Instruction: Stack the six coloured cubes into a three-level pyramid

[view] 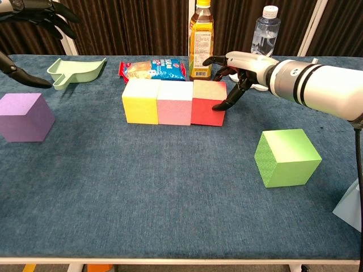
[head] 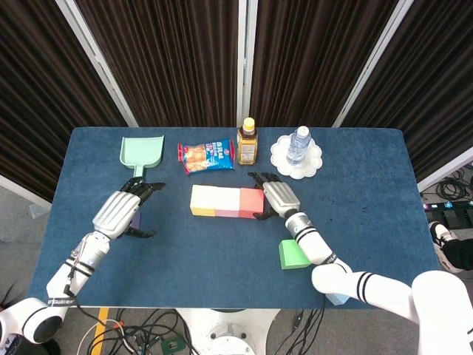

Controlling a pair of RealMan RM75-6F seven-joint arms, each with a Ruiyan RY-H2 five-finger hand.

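The right hand (view: 235,73), fingers spread, touches the red cube (view: 207,102) ending the yellow (view: 139,101) and pink (view: 174,103) row, while the left hand (head: 118,211) hovers spread above the purple cube (view: 25,117).

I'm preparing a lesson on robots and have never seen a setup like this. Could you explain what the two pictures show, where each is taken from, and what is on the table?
This is a two-armed robot with humanlike hands at a blue table. One picture looks down from its head, the other forward from its chest. The right hand touches the red cube, which forms a row with the pink cube and yellow cube. The left hand hovers open above the purple cube, holding nothing. A green cube sits apart. Behind lie a scoop, snack bag, sauce bottle and water bottle on a white plate.
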